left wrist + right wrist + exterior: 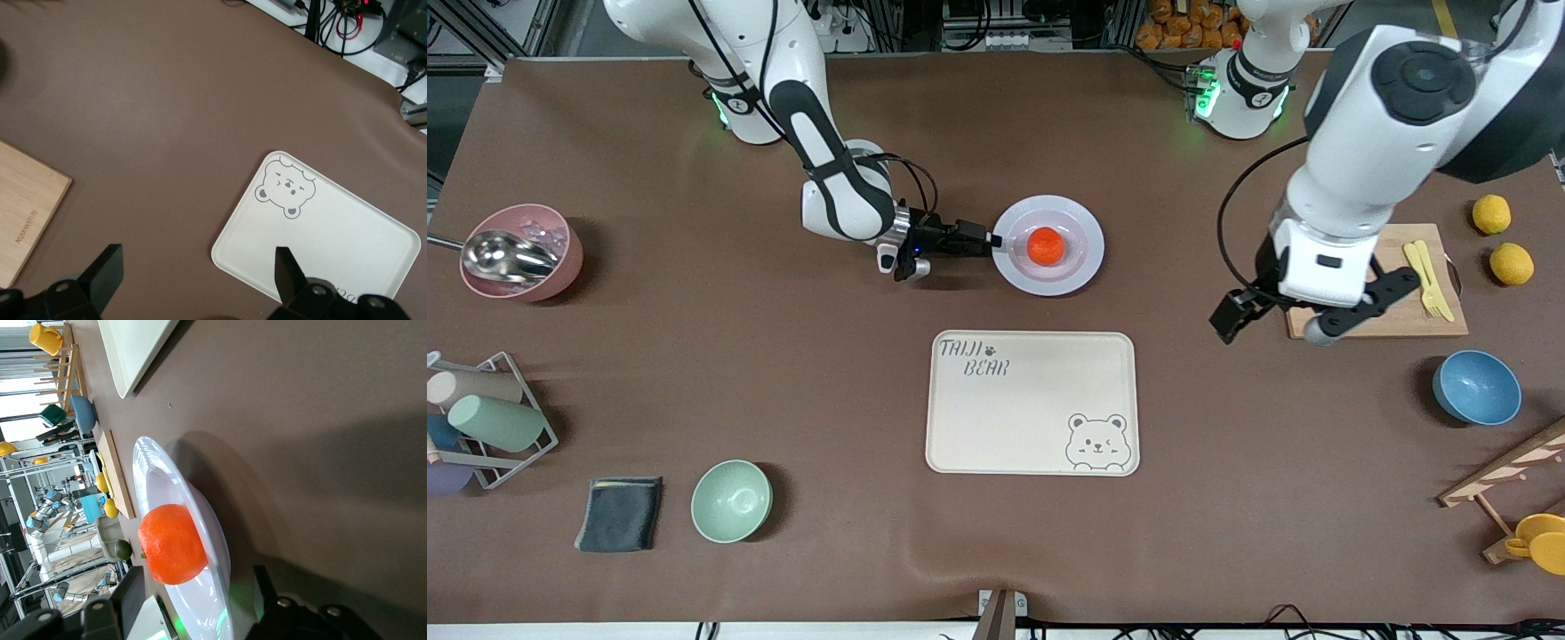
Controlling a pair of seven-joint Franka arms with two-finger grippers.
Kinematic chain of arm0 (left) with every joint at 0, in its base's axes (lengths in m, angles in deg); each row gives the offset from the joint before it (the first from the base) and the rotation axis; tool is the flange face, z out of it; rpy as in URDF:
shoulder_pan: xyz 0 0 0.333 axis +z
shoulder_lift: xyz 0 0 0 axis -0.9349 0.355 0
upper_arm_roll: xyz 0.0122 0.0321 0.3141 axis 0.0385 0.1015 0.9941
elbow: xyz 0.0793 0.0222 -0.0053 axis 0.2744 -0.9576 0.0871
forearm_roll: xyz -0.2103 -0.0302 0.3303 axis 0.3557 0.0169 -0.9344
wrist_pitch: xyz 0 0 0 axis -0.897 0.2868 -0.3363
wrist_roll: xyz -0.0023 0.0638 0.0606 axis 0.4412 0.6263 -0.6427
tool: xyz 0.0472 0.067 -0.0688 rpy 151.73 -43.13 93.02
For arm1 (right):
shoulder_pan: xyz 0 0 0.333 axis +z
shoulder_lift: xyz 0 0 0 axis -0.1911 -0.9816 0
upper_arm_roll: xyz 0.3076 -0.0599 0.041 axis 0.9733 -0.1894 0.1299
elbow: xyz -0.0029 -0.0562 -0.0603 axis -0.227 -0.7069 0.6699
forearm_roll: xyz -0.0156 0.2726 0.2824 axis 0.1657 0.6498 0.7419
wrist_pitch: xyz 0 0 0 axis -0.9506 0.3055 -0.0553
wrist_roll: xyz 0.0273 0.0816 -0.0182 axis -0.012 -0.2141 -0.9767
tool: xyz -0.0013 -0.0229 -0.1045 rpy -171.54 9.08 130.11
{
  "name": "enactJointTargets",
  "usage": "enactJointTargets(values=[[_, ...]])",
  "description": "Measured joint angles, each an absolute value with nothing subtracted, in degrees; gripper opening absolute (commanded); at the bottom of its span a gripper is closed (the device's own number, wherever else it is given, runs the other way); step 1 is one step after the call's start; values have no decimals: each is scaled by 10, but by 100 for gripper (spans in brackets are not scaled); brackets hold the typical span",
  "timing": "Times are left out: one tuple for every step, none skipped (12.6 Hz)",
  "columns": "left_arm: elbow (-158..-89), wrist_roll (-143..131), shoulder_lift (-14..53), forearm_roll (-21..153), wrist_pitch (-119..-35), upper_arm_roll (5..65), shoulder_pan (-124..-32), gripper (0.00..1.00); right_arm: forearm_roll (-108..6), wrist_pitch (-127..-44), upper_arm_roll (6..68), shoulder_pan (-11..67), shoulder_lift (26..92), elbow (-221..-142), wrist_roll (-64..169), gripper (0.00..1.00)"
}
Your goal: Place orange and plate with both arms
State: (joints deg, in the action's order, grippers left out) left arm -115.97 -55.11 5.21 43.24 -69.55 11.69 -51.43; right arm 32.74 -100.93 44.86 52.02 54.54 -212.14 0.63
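The orange (1045, 246) sits in the middle of the pale plate (1090, 242), which lies on the table farther from the front camera than the cream bear tray. My right gripper (993, 240) is low at the plate's rim on the side toward the right arm's end. In the right wrist view the gripper (197, 600) is open, with one finger over and one under the plate's rim (152, 470), close to the orange (172, 543). My left gripper (1272, 324) hangs open and empty over bare table beside the cutting board; it also shows in the left wrist view (197, 280).
The cream bear tray (1032, 400) lies nearer the front camera than the plate. A wooden cutting board (1396, 307) with yellow cutlery (1427, 276), two lemons (1491, 213) and a blue bowl (1476, 387) are toward the left arm's end. A green bowl (731, 500), grey cloth (618, 514), cup rack (489, 418) and pink bowl (520, 252) are toward the right arm's end.
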Motion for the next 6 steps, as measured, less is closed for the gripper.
enactJointTargets(values=[[-1141, -536, 52, 432, -671, 117, -513, 100, 334, -1005, 449, 521, 544, -2121, 6, 69], [-1119, -513, 52, 432, -642, 117, -512, 100, 340, -1000, 449, 523, 542, -2121, 5, 69], [-1100, -489, 52, 432, -619, 117, -509, 100, 349, -998, 449, 528, 540, -2120, 3, 69], [-1087, -466, 52, 437, -604, 117, -502, 100, 355, -998, 449, 532, 538, -2119, 1, 67], [-1078, -435, 51, 453, -592, 118, -491, 100, 358, -998, 449, 536, 536, -2119, -1, 65], [-1069, -398, 48, 471, -586, 123, -483, 100, 358, -998, 449, 538, 534, -2118, -2, 57]])
